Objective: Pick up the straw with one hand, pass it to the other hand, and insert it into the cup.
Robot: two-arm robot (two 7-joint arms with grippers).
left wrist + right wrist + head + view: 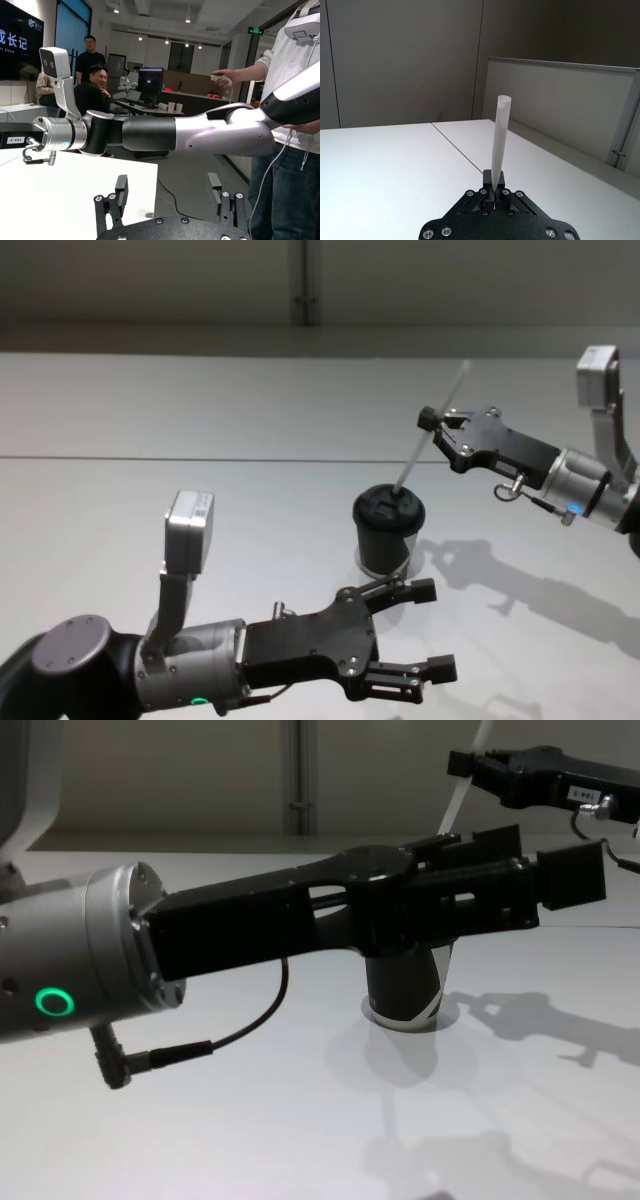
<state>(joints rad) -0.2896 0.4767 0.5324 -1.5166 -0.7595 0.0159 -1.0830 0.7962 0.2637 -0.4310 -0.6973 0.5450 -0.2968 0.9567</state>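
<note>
The pale surface (200,410) spreads wide and bare around the work.

The left gripper (430,630) reaches forward low over it, on the robot's side of the cup, with its jaws spread wide and nothing between them. The head view shows a gap between its farther finger and the cup's base. The chest view cannot show that gap: there the left gripper (540,860) crosses in front of the cup and hides the cup's upper half. In the left wrist view the same gripper (167,187) shows its two fingers standing well apart, and beyond them the right arm (200,132) stretches across.

The right gripper (432,423) hangs above and to the right of the cup, its jaws closed on the straw about midway along it. The right wrist view looks along the gripper (493,182) and shows the jaw tips pinched tight at the tube. In the chest view the right gripper (460,762) sits high at the right.

The cup (388,530) stands upright on the surface, its striped wall (408,985) visible from the chest.

The straw (411,460) slants, upper end away to the right, lower end meeting the black lid (388,508); whether it has entered the lid cannot be told. It rises from the jaws (499,135) and shows as a pale line (455,802).
</note>
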